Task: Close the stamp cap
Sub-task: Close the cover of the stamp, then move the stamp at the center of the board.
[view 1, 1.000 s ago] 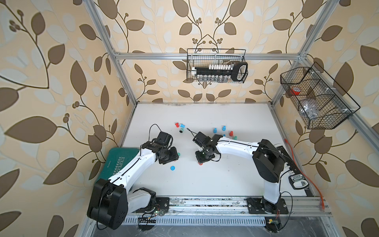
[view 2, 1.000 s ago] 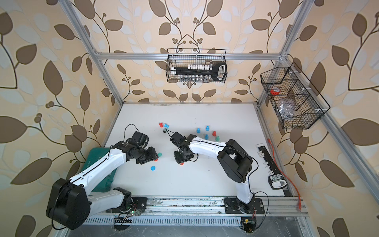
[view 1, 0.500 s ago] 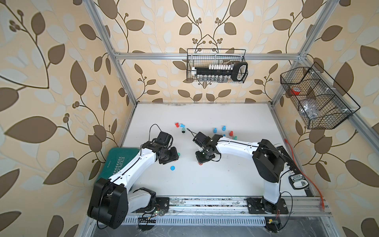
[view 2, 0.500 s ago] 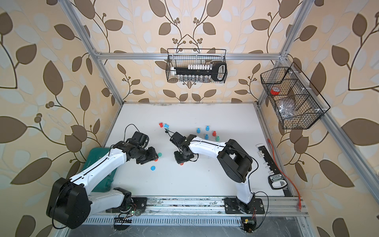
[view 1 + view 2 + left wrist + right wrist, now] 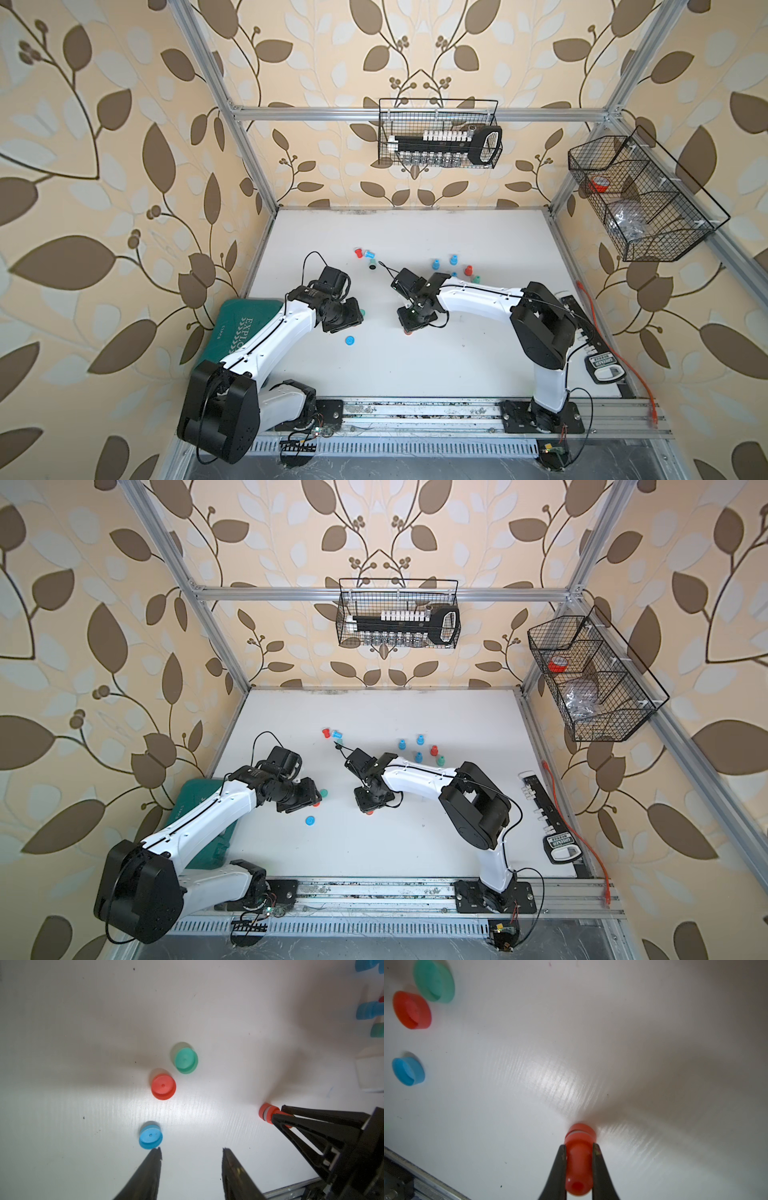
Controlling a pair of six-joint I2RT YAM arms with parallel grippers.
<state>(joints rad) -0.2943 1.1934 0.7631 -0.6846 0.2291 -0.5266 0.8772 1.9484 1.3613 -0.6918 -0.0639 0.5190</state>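
1. Far left: a green pouch (image 5: 249, 320) lies at the table (image 5: 457, 374) edge, partly under the left arm.

2. Left tool (image 5: 191, 1152): the jaws are spread and free, poised above the table. In the left wrist view one fingertip (image 5: 154, 1159) sits just beside the blue cap (image 5: 150, 1135). It does not touch the cap.

3. Loose caps: three lie flat on the table between the two tools. The blue cap is nearest the front rail. The red cap (image 5: 163, 1086) and green cap (image 5: 186, 1060) lie just beside each other further back, with the green one rearmost. In both top views the left wrist overhangs this group.

4. Red stamp (image 5: 579, 1159): it stands near the table centre, right of the caps and well apart from them. Its long axis is vertical. The wide end, marked by a white band, points down onto the table. The narrow handle end points up.

5. Right tool (image 5: 579, 1152): it pinches the red stamp by the narrow handle, one finger on each side. It descends from directly above, so both top views show only a red sliver of the stamp.

6. Surroundings: a cluster of upright stamps (image 5: 453, 260) stands behind the right forearm. Three more stamps (image 5: 363, 252) lie on their sides at back centre. A small display unit (image 5: 602, 368) sits at the far right.
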